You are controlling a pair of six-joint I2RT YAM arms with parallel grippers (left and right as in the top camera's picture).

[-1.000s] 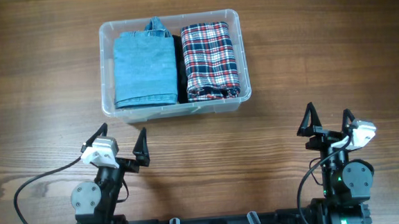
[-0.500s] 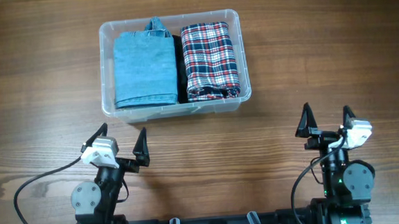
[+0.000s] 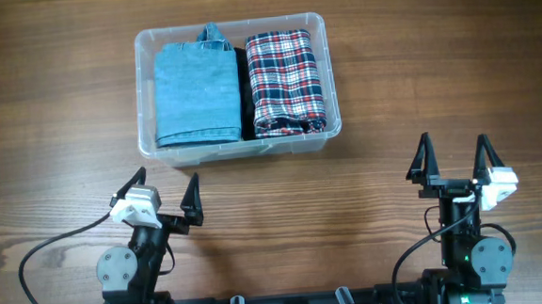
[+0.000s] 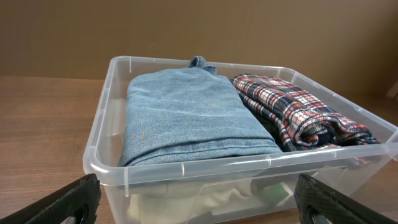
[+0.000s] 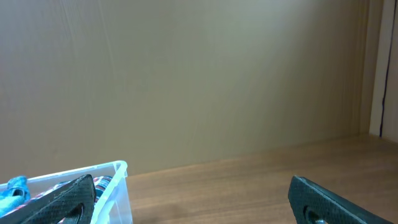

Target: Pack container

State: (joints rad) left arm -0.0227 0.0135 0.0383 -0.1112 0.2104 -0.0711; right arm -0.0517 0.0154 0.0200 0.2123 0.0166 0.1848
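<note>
The clear plastic container [image 3: 141, 37] stands at the back middle of the table. It holds a folded blue denim garment [image 3: 195, 92] on the left and a folded red plaid garment [image 3: 285, 80] on the right, with a dark item between them. My left gripper [image 3: 167, 191] is open and empty, in front of the container. My right gripper [image 3: 454, 155] is open and empty at the front right, well away from it. In the left wrist view the container [image 4: 102, 112] fills the frame, with the denim [image 4: 186, 112], the plaid [image 4: 298, 112] and a white item beneath. The right wrist view shows only the container's corner [image 5: 118, 180].
Wooden table [image 3: 435, 57] all around. A black cable [image 3: 60, 242] runs from the left arm base at the front left. A plain wall [image 5: 199, 74] stands behind the table.
My right gripper has turned and shifted slightly right, its fingers now pointing straight back. The left arm and the container have not moved.
</note>
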